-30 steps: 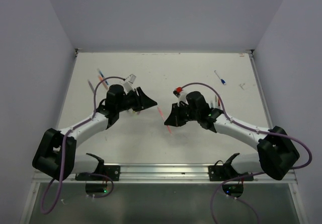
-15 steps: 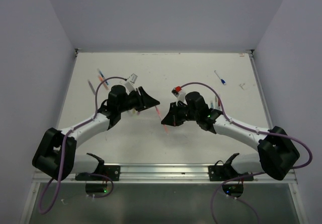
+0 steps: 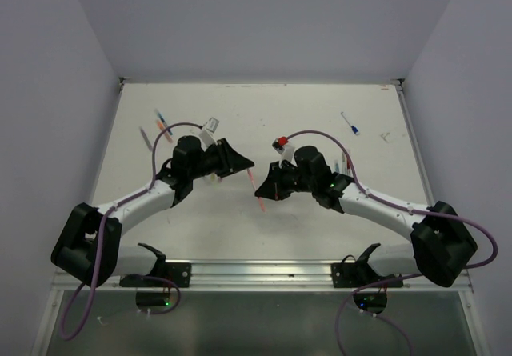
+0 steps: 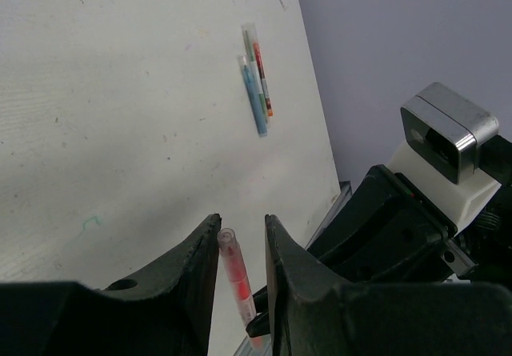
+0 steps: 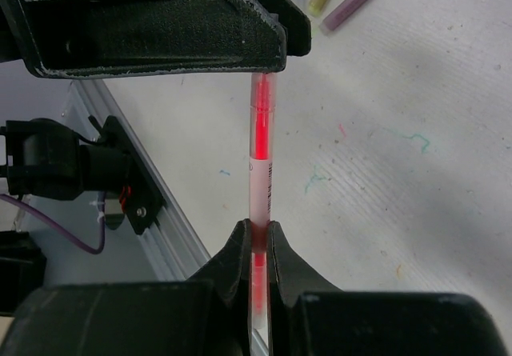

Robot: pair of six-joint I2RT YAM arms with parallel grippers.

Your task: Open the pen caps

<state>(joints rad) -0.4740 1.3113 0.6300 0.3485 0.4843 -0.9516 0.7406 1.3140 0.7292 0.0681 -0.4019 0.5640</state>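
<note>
Two tools meet on one red pen, mid-tabletop

At the left we see the left tool with its fingers apart, straddling the translucent pen cap – the cap sits closer to one finger than the other. That cap tops the red pen, which runs from this gap across to the right tool, whose fingers are pressed tight on the pen's barrel – the pen is lifted above the tabletop. Farther right we find a blue pen lying alone toward the far right corner, well apart from both tools.
</note>
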